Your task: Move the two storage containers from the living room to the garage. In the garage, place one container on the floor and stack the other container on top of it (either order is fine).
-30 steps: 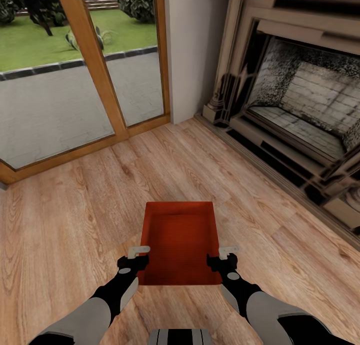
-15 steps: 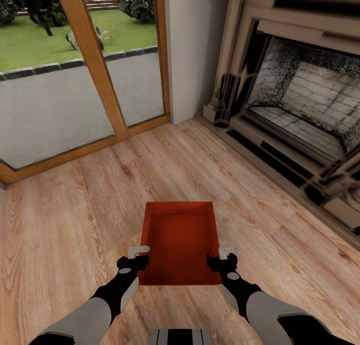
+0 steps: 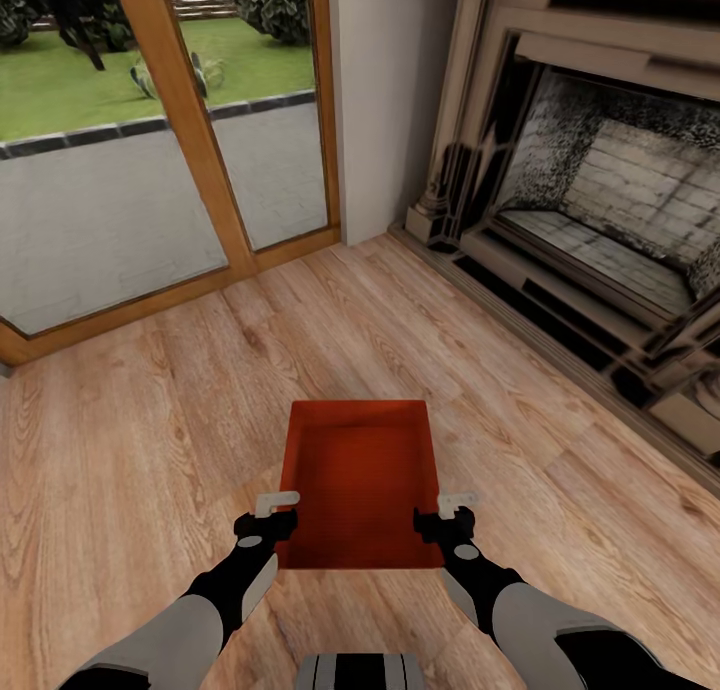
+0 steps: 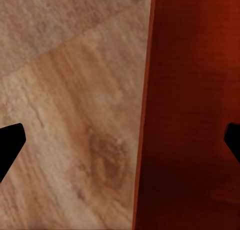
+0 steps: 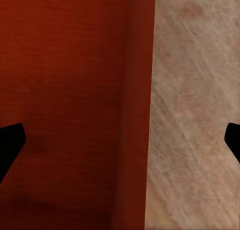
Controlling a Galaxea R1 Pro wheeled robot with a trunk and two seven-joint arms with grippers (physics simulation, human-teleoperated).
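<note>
Storage container [image 3: 360,485]: one orange-red bin, directly between my two grippers, its near corners closer to me than they are, over the light wood plank floor [image 3: 150,420].
Left gripper [image 3: 272,515]: at the bin's left wall; in my left wrist view the wall's rim [image 4: 145,115] runs between my fingertips [image 4: 10,145], which stand wide, one outside over the planks and one inside over the red.
Right gripper [image 3: 445,515]: mirrored on the right wall [image 5: 147,115], fingers just as wide, straddling the rim, not pinched on it.
Room: living room, with the fireplace [image 3: 600,220] ahead to my right and the glass door [image 3: 160,150] ahead to my left.
Done: I judge nothing delivered; this bin is not yet gripped.
Left: close on both walls, lift, carry to the garage, set down, fetch the second bin, stack it.
</note>
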